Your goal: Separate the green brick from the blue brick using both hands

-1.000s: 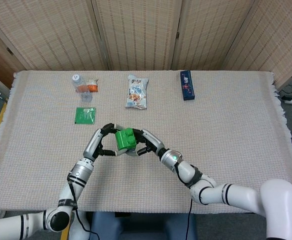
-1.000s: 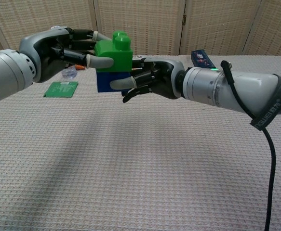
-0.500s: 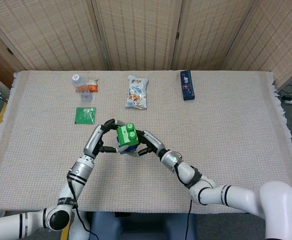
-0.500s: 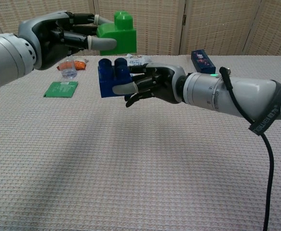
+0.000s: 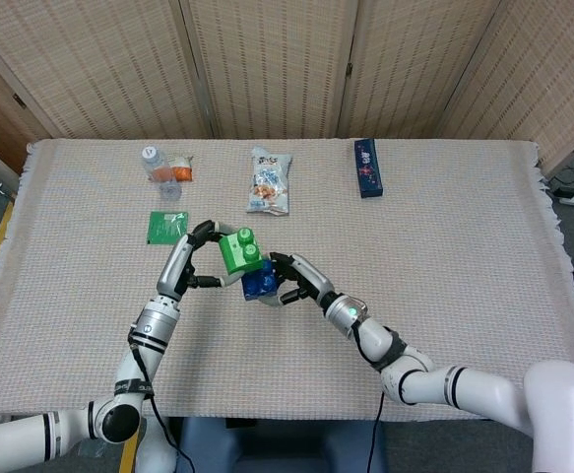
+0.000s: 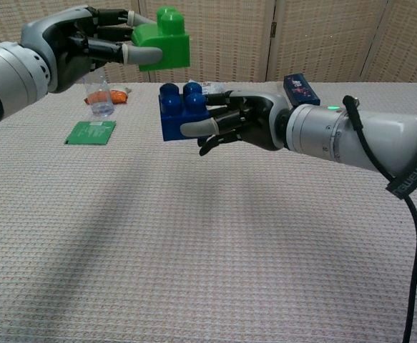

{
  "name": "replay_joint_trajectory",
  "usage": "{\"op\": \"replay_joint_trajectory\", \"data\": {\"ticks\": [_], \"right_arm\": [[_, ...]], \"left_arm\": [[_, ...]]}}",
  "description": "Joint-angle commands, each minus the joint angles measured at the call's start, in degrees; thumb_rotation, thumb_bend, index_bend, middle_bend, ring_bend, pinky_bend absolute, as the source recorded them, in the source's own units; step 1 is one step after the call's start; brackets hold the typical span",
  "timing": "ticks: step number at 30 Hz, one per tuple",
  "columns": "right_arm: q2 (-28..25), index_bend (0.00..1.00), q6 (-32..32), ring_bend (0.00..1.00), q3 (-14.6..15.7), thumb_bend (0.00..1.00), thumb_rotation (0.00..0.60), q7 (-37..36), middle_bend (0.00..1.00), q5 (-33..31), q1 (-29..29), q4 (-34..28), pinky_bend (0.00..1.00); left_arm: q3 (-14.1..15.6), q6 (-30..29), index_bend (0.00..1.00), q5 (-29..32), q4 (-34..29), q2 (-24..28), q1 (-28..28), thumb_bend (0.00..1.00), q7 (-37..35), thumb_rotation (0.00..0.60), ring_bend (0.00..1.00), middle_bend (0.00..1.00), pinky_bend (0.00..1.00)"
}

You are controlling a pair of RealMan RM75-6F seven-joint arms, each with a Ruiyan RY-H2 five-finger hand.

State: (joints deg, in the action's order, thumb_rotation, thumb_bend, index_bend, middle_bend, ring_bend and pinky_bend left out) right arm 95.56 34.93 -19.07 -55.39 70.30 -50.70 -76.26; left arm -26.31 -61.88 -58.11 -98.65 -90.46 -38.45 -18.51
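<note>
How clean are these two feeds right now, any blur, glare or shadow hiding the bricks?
Head view: even light, sharp; the green brick overlaps the blue brick, so their gap is hard to read. Chest view: both bricks crisp and clearly apart, left hand and right hand in focus; soft shadows on the tablecloth, no glare.

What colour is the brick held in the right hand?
Blue: the right hand holds the blue brick, clearest in the chest view.

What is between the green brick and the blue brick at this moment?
Nothing. The chest view shows an open gap between the green brick in the left hand and the blue brick in the right hand.
</note>
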Motion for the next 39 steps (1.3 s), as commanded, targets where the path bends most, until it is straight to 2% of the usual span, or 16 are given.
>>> {"op": "replay_joint_trajectory", "data": {"ticks": [1,9,15,23,32,39], "right_arm": [[-0.34,0.82,-0.26,0.55,0.2,0.31,0.6,-0.26,0.56,0.41,0.4,-0.06,0.45],[-3.72,0.82,0.5,0.55,1.67,0.31,0.6,0.81,0.56,1.92,2.82,-1.42,0.45],[-10.35,0.82,1.8,0.55,5.47,0.31,0.6,6.93,0.56,2.23,6.61,-4.82,0.45],[-17.61,0.82,3.36,0.55,8.96,0.31,0.6,19.24,0.56,-3.74,10.34,-9.72,0.45],[-20.18,0.82,4.09,0.55,10.85,0.31,0.6,27.51,0.56,-10.06,12.45,-11.34,0.45],[-20.26,0.82,3.78,0.55,10.92,0.31,0.6,30.16,0.56,-12.85,13.3,-10.39,0.45]], "left_arm": [[-0.17,-0.97,0.64,-0.4,1.61,-0.58,-0.36,0.24,0.84,0.6,0.41,0.84,0.07],[0.51,-2.27,0.64,-2.5,4.84,0.13,0.17,0.24,1.33,0.6,0.41,0.83,0.07],[4.38,-2.2,0.64,-4.6,4.26,2.22,3.26,0.24,-0.22,0.6,0.41,0.84,0.07],[10.17,-2.08,0.64,-9.11,4.27,2.62,6.78,0.24,-3.81,0.6,0.41,0.84,0.07],[13.47,0.93,0.64,-9.63,8.54,0.1,7.77,0.24,-6.32,0.6,0.41,0.84,0.07],[14.45,3.76,0.64,-9.91,12.36,-2.06,7.5,0.24,-8.08,0.6,0.41,0.84,0.07]]}}
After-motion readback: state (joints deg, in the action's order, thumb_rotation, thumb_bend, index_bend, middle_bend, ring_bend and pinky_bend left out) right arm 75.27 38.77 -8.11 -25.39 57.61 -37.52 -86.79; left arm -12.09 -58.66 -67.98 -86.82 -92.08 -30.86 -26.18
